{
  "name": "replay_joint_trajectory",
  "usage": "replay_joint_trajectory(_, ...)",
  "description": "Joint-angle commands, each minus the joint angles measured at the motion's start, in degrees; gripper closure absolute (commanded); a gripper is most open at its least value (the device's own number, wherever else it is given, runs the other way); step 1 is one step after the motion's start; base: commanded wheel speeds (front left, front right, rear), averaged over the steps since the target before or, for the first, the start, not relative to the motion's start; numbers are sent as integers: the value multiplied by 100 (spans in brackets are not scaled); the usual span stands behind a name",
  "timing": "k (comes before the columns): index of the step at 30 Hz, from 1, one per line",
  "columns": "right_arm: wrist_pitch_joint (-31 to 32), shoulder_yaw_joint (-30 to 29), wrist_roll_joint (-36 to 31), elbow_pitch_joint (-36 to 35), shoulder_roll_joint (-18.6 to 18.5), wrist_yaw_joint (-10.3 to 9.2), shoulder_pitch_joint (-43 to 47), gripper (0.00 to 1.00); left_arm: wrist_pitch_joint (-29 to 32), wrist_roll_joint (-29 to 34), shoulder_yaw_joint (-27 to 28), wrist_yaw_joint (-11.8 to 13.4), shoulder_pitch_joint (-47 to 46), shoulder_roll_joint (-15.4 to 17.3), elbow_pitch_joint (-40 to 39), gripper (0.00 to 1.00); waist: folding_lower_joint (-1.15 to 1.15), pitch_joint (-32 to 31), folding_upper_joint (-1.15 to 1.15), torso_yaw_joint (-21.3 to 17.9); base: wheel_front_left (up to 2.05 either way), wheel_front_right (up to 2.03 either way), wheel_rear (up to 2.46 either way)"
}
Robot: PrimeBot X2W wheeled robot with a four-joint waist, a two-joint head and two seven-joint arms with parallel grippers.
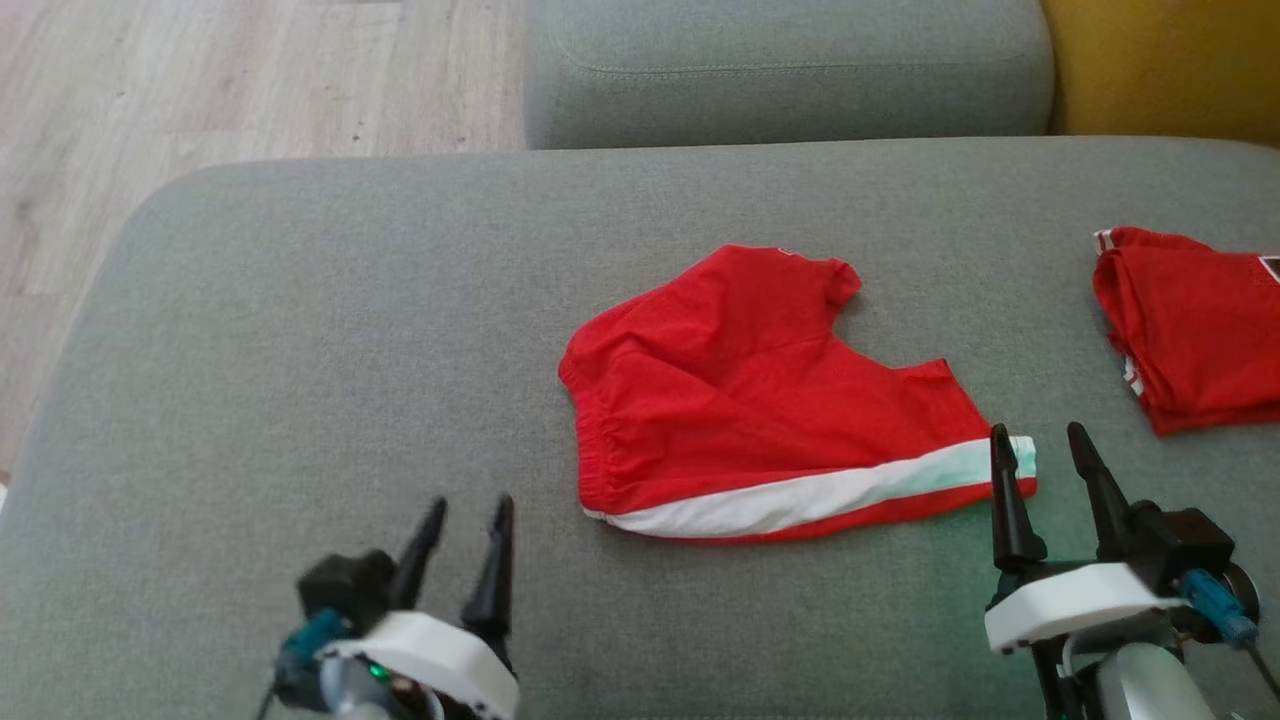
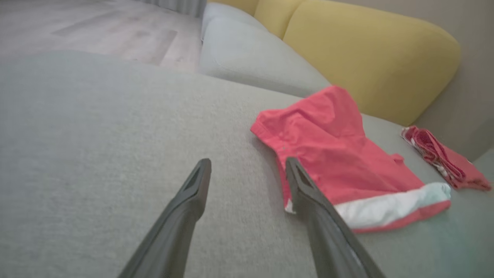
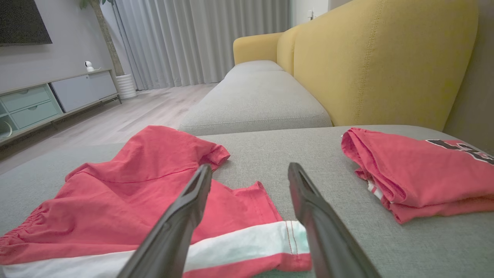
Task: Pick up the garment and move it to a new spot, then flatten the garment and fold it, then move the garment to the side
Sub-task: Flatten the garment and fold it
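Right gripper (image 1: 1037, 432): fingers apart, nothing between them. In head view its left finger overlaps the white-striped leg end of the red shorts (image 1: 760, 390); can't tell if they touch.

Right wrist view puts the right gripper (image 3: 250, 168) low over the grey cushion (image 3: 405, 251). The stripe end of the red shorts (image 3: 127, 193) runs in between the fingers. The rest spreads off to the gripper's left, waistband farthest left. The folded red garment (image 3: 424, 173) sits ahead-right of this gripper, apart from the shorts. Black print on its top is clear in this view. In head view the folded red garment (image 1: 1190, 330) is cut by the frame edge.

Left gripper (image 1: 471, 502): fingers apart too, empty, over bare cushion. The shorts lie ahead and to its right, not touching.

Left wrist view: the left gripper (image 2: 247, 162) has its right finger crossing in front of the waistband-end corner of the red shorts (image 2: 332, 154). The folded red garment (image 2: 440, 158) lies beyond them.

The shorts lie mostly flat and wrinkled, with the far leg hem curled.

The wrist views add the yellow backrest (image 3: 366, 58) behind the cushion. Right wrist view also gives curtains (image 3: 193, 38) and a low cabinet (image 3: 38, 100) far left. Head view shows wood floor (image 1: 200, 80) beyond the left gripper.
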Motion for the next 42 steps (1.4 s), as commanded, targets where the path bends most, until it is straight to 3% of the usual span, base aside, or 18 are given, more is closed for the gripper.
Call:
replay_joint_trajectory(1, -49, 167, 3, -154, -24, 37, -196, 0, -62, -21, 49, -82, -232, 13, 21, 0, 0, 14, 0, -32, 0, 0, 0)
replay_joint_trajectory(13, -14, 251, -60, -222, -24, 37, -249, 0, -24, -72, -793, -260, -961, 13, 1379, 0, 0, 272, 0, -414, 0, 0, 0)
replay_joint_trajectory(21, 2, 261, -91, -266, -24, 37, -258, 0, -62, -269, -1148, -176, -1384, 13, 1945, 0, 0, 370, 0, -572, 0, 0, 0)
replay_joint_trajectory(27, 16, 256, -94, -288, -24, 37, -262, 0, -68, 55, -1204, -61, -1556, 12, 1827, 0, 0, 418, 0, -609, 0, 0, 0)
replay_joint_trajectory(42, 37, 250, -99, -319, -24, 37, -292, 0, -69, 213, -1369, -400, -1529, 12, 1932, 0, 0, 498, 0, -665, 0, 0, 0)
